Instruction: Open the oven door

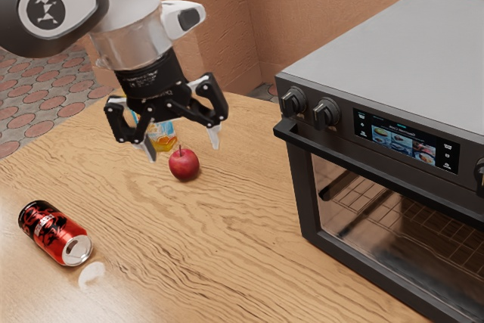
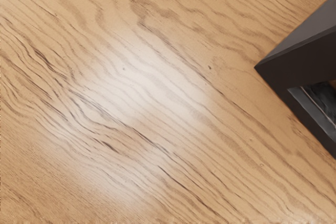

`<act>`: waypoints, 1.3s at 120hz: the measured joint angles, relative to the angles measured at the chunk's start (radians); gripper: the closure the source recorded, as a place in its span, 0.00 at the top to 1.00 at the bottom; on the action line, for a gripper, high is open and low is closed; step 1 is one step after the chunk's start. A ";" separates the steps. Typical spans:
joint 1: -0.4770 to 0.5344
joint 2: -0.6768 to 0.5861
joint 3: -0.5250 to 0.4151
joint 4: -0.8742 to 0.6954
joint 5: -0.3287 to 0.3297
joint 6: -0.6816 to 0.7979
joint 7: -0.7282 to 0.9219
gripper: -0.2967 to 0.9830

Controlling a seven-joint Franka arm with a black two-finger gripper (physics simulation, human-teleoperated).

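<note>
While the wooden table (image 1: 227,262) carries it all, the toaster oven (image 1: 408,43) takes up its side toward the exterior view's right. Oven door (image 1: 359,213) is on the oven's front, below the ctrl panel, & looks shut. I'd guess it's hinged at the bottom, fairly heavy w/ its glass, stiff at first, then quick to drop; glass prob. fragile. Best hold: the rigid bar handle (image 1: 363,169), nr its middle, not the pane; smooth, so it may slip w/o a firm squeeze. Pull out, then follow it down.

Gripper (image 1: 184,148) hangs over the table, well apart from the handle, fingers spread, nothing btwn them. Next it'd need to cross to the bar.

Others: red-&-black can (image 1: 54,234) on its side, well in from the far edge; yellow-&-blue package (image 1: 163,138), partly hidden, nr the far edge; red apple (image 1: 184,164) just beside it.
</note>
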 joint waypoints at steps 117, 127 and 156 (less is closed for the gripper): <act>-0.438 -0.289 0.083 -0.537 -0.008 0.840 -0.547 0.77; -0.436 -0.284 0.083 -0.536 0.001 0.858 -0.589 0.77; -0.437 -0.204 0.084 -0.499 0.009 0.893 -0.687 0.77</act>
